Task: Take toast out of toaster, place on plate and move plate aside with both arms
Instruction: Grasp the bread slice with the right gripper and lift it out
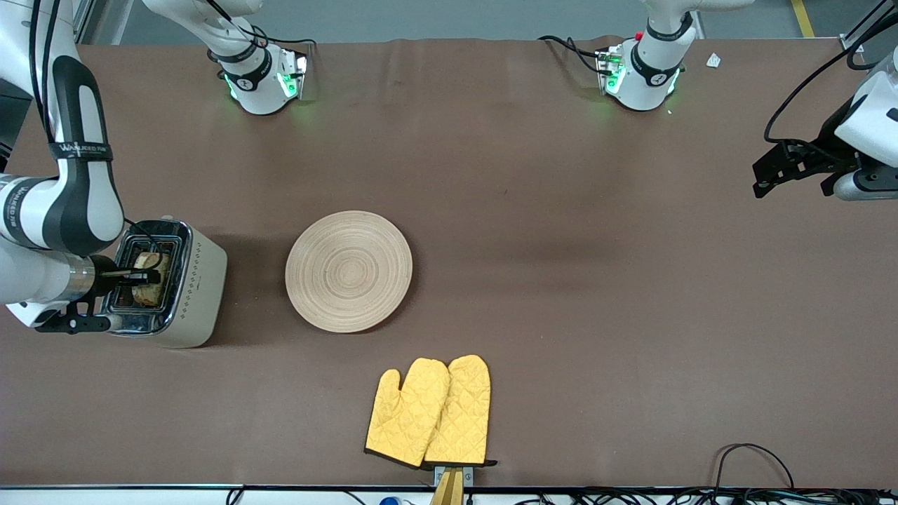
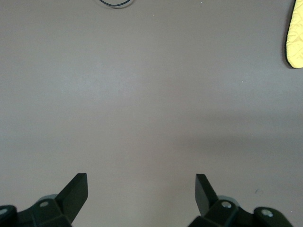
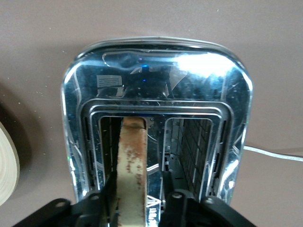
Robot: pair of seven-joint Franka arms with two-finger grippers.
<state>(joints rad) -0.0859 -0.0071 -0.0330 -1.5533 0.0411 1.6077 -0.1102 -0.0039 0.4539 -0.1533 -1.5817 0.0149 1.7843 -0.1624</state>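
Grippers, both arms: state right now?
Left tool: open, holding nothing, over bare table at the left arm's end.
Right tool: fingers astride the toast in the toaster slot; closure cannot be told.

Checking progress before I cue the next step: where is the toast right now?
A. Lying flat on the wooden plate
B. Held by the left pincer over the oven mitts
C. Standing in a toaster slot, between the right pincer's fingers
C: the toast stands in one slot of the toaster with the right pincer around it; the wooden plate is bare.
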